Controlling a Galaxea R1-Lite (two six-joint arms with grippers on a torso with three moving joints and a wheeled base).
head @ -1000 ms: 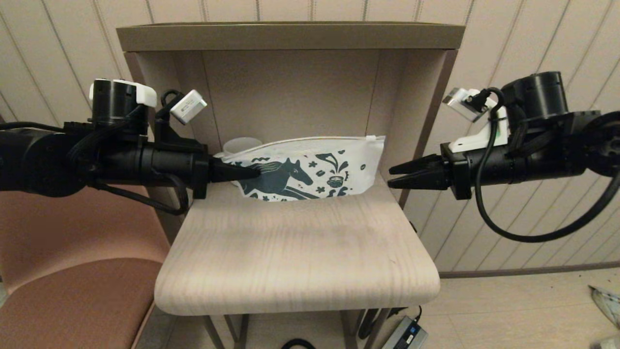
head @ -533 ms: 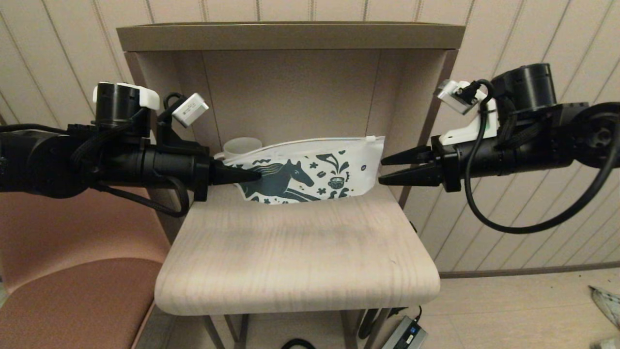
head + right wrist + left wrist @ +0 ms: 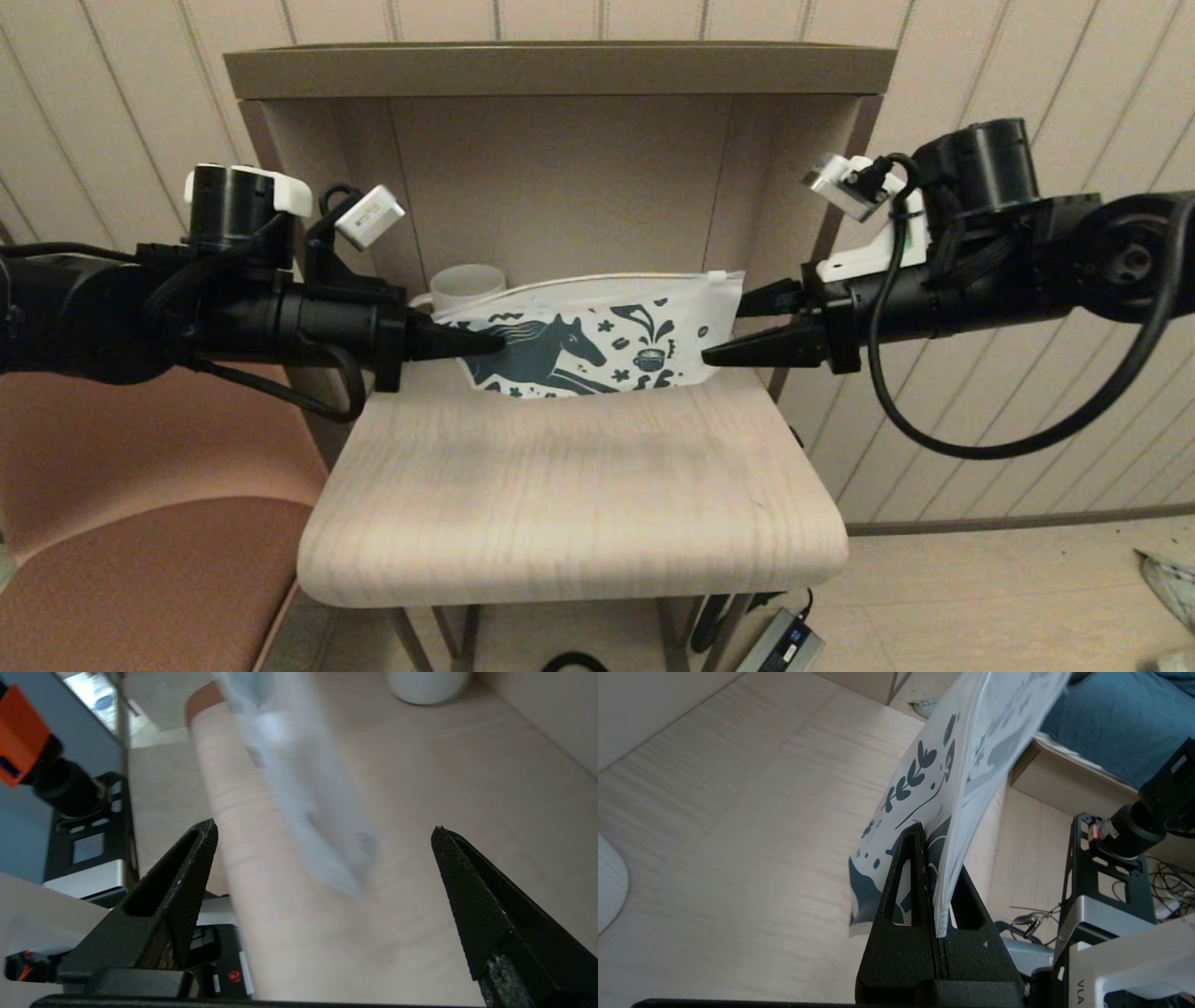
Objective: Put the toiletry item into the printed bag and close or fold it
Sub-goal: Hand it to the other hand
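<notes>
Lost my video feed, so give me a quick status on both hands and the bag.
Left hand shut on printed bag, holding it upright. Right hand open, straddling bag's other end. Mug behind bag. Toiletry item not visible.

The head view is dim and warm, with the alcove behind the bench (image 3: 579,495) in soft shade and no hard shadows. A faint darker band lies across the bench top below the printed bag (image 3: 597,336). Both black arms read as near-featureless dark shapes. The left wrist view is brighter and cooler, lit evenly, and the bag (image 3: 952,779) is sharp near the jaws but softens towards its far end. In the right wrist view the bag (image 3: 303,793) is smeared into a pale blur, while the jaws stay crisp.
</notes>
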